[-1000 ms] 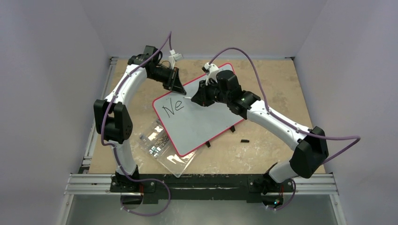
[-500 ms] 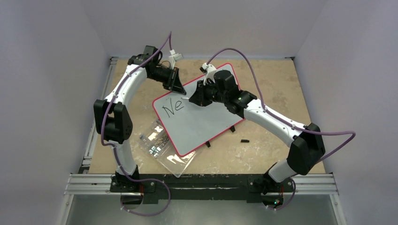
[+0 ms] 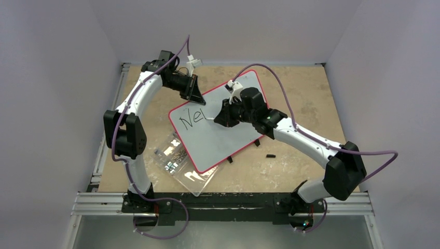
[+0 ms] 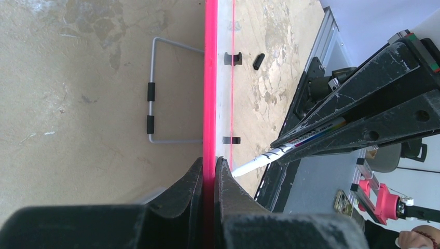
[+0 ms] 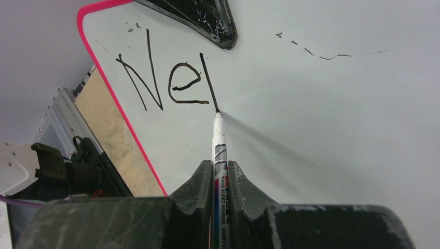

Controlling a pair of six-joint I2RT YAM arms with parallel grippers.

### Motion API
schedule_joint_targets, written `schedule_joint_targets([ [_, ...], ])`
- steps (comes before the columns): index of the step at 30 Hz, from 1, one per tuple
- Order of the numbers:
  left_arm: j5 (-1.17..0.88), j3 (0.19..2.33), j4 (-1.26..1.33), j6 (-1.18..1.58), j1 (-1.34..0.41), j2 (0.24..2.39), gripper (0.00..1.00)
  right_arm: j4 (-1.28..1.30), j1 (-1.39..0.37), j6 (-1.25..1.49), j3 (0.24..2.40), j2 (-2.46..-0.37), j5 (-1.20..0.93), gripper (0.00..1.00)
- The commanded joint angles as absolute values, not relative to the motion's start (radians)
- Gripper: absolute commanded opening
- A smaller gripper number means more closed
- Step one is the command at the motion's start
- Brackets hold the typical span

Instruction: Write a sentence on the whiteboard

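Standing by the rig rn. Far left on the tan wooden table (image 3: 311, 93) there's a clear plastic box of screws (image 3: 176, 162), right against the board's near-left edge. Not part of this job afaict.

Next over, the left gripper (image 4: 209, 165) is pinched narrow on the thin red rim (image 4: 209, 78) of the large flat white whiteboard (image 3: 223, 141), on its far edge near the left corner, pinning it. The board sits mid-table at an angle, on small black feet (image 3: 257, 142).

In its top-left corner are the black handwritten marker words (image 5: 166, 83): only "Ne" plus one downstroke, prob the start of a "w". So it's very early imo, most of the sentence isn't written yet.

The tip of the slim white plastic marker (image 5: 218, 136) touches the board right at the bottom of that stroke. The right gripper (image 5: 220, 170) is clamped round the marker's barrel, w/ the pen poking out ahead of the fingers.

Handling, my guess: the board's stiff but light and slick, so it'd skate or pivot under pen pressure w/o that rim clamp. The rim's the right spot to hold bc it leaves the writing face free. The marker's a light, smooth tube and could twist in the jaws if pushed hard, so light contact only.

Further right, a small black stubby piece (image 3: 270, 155) lies on the table, well apart from the board. Maybe the cap, can't tell.
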State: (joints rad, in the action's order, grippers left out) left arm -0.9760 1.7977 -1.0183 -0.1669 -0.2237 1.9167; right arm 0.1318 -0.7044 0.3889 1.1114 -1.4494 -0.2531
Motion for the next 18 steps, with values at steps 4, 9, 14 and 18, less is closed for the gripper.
schedule_joint_targets([
  [4,-0.91,1.797,-1.068,-0.246,-0.264,1.884,0.0,0.153,-0.685,0.388,1.206,-1.48,-0.17,0.0],
  [9,-0.91,1.798,-1.068,-0.247,-0.264,1.883,0.0,0.169,-0.677,0.39,1.282,-1.509,-0.165,0.0],
  [14,-0.911,1.797,-1.069,-0.246,-0.264,1.883,0.0,0.177,-0.673,0.386,1.314,-1.53,-0.164,0.0],
  [18,-0.911,1.797,-1.066,-0.247,-0.264,1.881,0.0,0.17,-0.671,0.389,1.281,-1.521,-0.167,0.0],
])
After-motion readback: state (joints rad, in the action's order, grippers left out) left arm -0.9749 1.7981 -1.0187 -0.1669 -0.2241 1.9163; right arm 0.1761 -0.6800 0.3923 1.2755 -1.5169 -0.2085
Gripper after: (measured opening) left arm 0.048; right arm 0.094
